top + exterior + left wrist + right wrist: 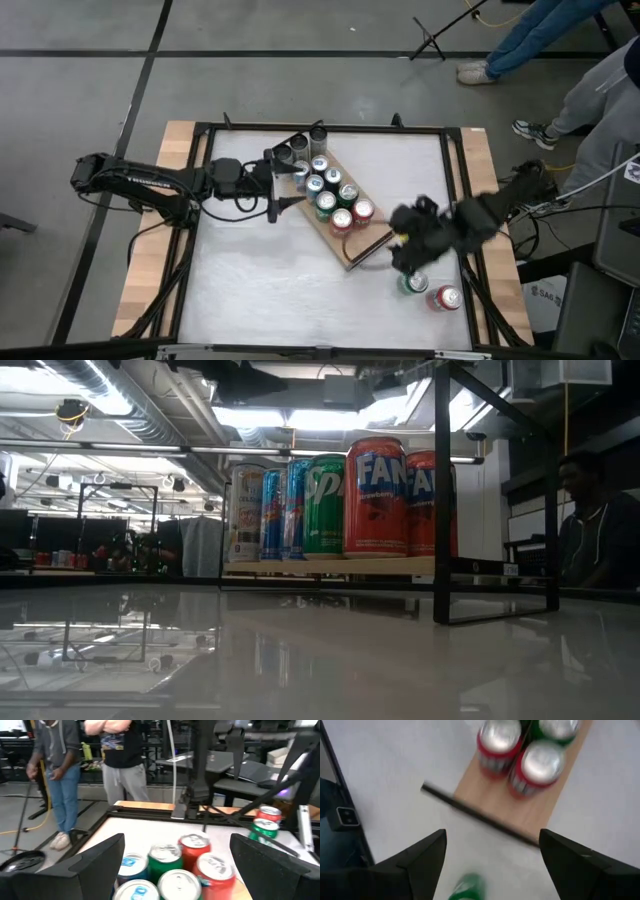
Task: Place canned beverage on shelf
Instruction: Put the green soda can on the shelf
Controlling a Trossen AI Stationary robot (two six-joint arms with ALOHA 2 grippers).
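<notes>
My white table carries the wooden shelf loaded with cans; two loose cans stand beside my right gripper.

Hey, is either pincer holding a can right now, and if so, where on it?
Nothing is held. Left pincer and right pincer are both open and empty above the shelf.

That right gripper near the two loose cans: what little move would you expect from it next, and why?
Probably a drop onto the green can. The right gripper is open and empty above it, that can stands off the shelf beside a red can, and the board's near end is bare.
</notes>
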